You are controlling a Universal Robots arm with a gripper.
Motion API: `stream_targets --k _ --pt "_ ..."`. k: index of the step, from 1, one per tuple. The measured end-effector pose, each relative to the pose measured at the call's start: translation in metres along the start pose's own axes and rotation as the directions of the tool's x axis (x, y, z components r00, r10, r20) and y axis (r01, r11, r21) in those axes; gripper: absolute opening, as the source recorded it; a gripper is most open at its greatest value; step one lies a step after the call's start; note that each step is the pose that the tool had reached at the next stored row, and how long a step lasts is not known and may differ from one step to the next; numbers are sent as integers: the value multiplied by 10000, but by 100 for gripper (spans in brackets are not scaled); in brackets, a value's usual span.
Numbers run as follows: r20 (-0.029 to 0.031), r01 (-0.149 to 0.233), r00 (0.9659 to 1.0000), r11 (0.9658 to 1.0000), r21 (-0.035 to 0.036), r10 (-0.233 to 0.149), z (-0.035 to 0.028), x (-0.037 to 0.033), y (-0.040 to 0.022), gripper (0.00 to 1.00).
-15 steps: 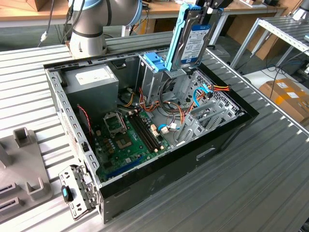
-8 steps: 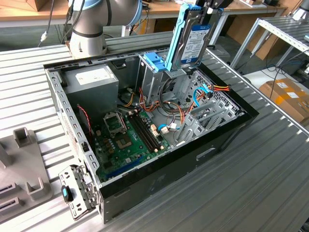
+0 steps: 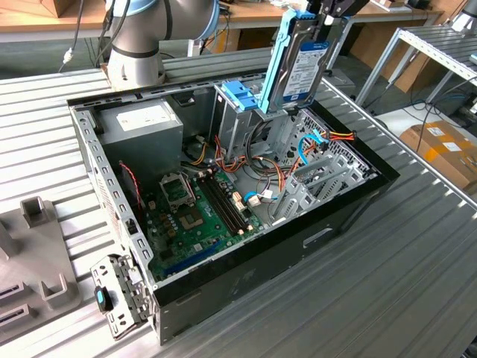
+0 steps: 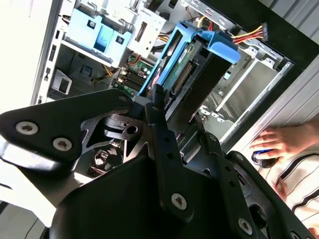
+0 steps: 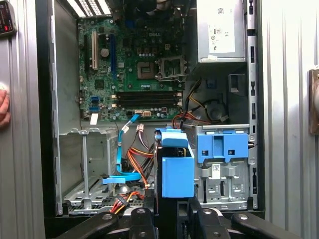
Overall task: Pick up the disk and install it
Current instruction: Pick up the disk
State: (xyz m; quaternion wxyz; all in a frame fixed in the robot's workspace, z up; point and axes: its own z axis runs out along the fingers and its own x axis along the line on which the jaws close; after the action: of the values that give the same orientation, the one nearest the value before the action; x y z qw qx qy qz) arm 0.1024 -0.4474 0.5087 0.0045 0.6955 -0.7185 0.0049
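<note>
Disk (image 3: 302, 68) pinched by its upper end in the claw (image 3: 326, 21), hanging upright over the open computer case (image 3: 298, 246) in the exterior view. Printed label turned toward that camera, light-blue rail down the edge on the exterior view's left. Lower end just above the metal drive cage (image 3: 246, 123), close beside the blue latch piece (image 3: 240, 95); touching or just clear, hard to say from this angle.

In the second wrist view, another face: the green circuit-board underside of the disk (image 4: 183, 69), with black fingers (image 4: 158, 117) pressed against its flat sides and the claw (image 4: 180, 130) clamped tight on it. Beyond the far end, a bundle of red, yellow and orange cables (image 4: 251, 34). Past the case wall, a person's hand (image 4: 279, 142) resting on a small dark object, possibly a mouse.

From the first wrist view, a look straight along the disk (image 5: 177, 172): blue end piece foremost, seated in the claw (image 5: 174, 213). Around it, the case interior laid out flat: latch piece (image 5: 223, 147) just beside, green motherboard (image 5: 134, 64) and grey power supply (image 5: 222, 30) well beyond.

Back in the exterior view, farther out: ribbed metal table (image 3: 387, 283) under the case, arm base (image 3: 138, 45) behind it, cardboard box (image 3: 443, 145) off to the exterior view's right.
</note>
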Motion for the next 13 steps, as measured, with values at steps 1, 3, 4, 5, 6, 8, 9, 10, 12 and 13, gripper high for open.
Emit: stream_targets --k 1,3,4,5,6,8,9,10,12,13 --pt "-1 1 10000 10000 0 -1 0 12 -1 35" --pt "0 0 10000 10000 0 0 1 40 -1 35" --pt "-2 0 10000 10000 0 0 0 51 -2 35" --pt "-1 0 10000 10000 0 0 1 64 -2 35" --pt "-1 1 10000 10000 0 -1 1 96 -3 35" --pt "1 1 10000 10000 0 -1 3 167 -6 35" --pt "-1 0 10000 10000 0 0 3 238 -8 35" --pt "1 0 10000 10000 0 0 5 301 -10 35" --pt "0 0 10000 10000 0 0 5 401 -13 35" --pt "1 0 10000 10000 0 0 7 439 -14 35"
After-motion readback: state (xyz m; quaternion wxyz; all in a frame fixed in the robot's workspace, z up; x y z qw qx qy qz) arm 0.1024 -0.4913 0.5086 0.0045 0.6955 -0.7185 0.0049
